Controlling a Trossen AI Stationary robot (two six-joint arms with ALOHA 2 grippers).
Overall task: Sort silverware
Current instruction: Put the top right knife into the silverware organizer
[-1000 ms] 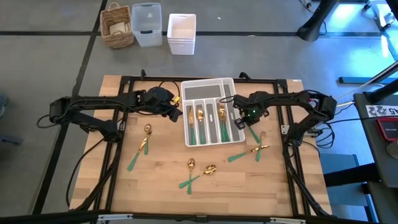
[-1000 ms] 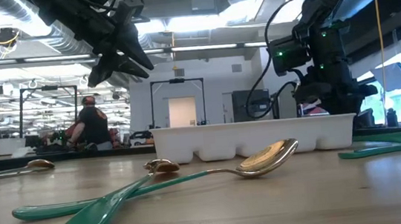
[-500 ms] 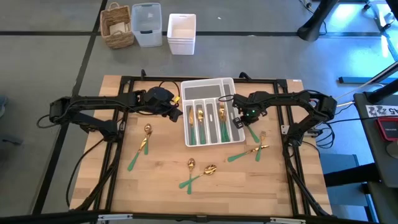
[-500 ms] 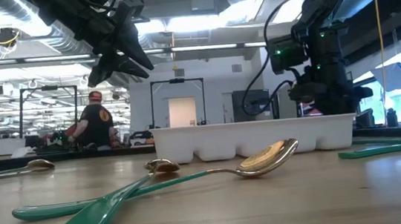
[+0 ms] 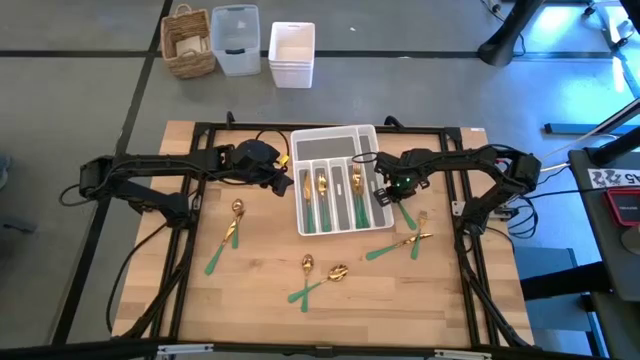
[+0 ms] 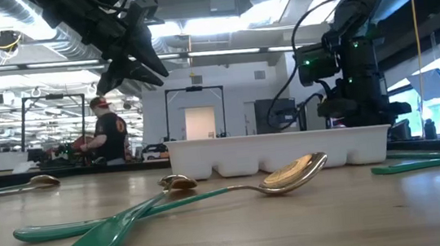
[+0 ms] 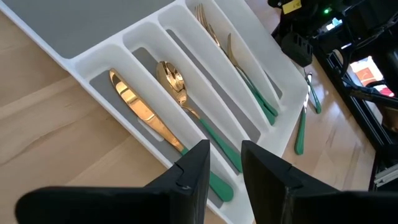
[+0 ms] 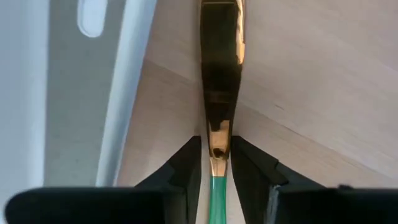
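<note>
The white slotted plastic cutlery tray [image 5: 336, 180] sits at the far middle of the wooden table [image 5: 260, 290], with bare board in front of it among scattered gold-headed, green-handled silverware [image 5: 318, 280]. The left gripper [image 5: 281, 180] hovers at the tray's left edge, fingers [image 7: 194, 171] narrowly parted, holding nothing. The right gripper [image 5: 385, 195] is at the tray's right edge; only its wrist view shows a gold knife [image 8: 219, 81] between slightly parted fingers [image 8: 186, 163] (grip uncertain). No readable writing.
</note>
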